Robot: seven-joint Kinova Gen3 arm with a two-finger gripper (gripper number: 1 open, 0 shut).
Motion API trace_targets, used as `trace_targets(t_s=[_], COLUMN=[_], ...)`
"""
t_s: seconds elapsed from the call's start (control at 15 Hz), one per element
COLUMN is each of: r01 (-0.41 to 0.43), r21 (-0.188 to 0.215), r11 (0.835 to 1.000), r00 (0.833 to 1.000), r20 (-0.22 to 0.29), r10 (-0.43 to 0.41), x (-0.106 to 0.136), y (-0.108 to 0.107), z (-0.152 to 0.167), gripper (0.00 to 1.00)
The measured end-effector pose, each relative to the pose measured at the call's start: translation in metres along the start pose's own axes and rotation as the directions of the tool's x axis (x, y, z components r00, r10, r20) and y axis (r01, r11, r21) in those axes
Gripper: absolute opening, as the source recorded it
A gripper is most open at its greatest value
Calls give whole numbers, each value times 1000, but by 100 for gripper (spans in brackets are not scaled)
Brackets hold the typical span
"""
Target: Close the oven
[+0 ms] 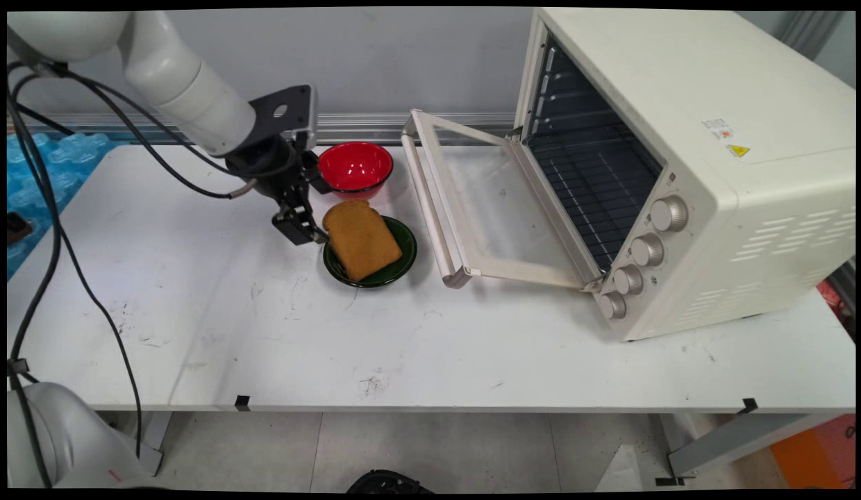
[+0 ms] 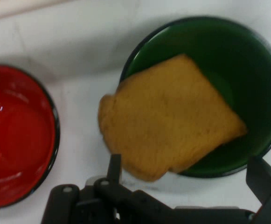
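A brown slice of toast [image 1: 361, 239] [image 2: 168, 116] leans in a dark green bowl [image 1: 405, 244] [image 2: 247, 70], its rounded end sticking out over the bowl's rim. My gripper [image 1: 311, 232] [image 2: 189, 175] stands open just left of the bowl, low over the table. Its fingers are set wide apart on either side of the toast's overhanging end and grip nothing. Close behind the hand stands an empty red bowl [image 1: 355, 167] [image 2: 14, 135].
A cream toaster oven [image 1: 687, 173] stands at the right with its glass door [image 1: 486, 201] folded down toward the bowls and its wire racks bare. Black cables hang from the arm at the left. Blue packaging lies past the table's left edge.
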Motion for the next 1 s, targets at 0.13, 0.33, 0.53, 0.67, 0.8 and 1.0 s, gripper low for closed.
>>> trace_targets(t_s=[0.13, 0.33, 0.53, 0.67, 0.8, 1.0], r01=[13, 35, 63, 83, 111, 152], r21=[-2, -6, -10, -9, -6, -4], r11=[1000, 999, 998, 996, 994, 988], r00=[1000, 999, 997, 996, 993, 988], r20=[15, 41, 52, 46, 30, -13], r10=[-13, -35, -63, -83, -111, -152], x=[-2, -6, -7, -3, 3, 15], y=[-5, -13, -19, -22, -27, -34], z=[-3, -8, -12, -12, -12, -7], gripper=[100, 100, 100, 100, 100, 100])
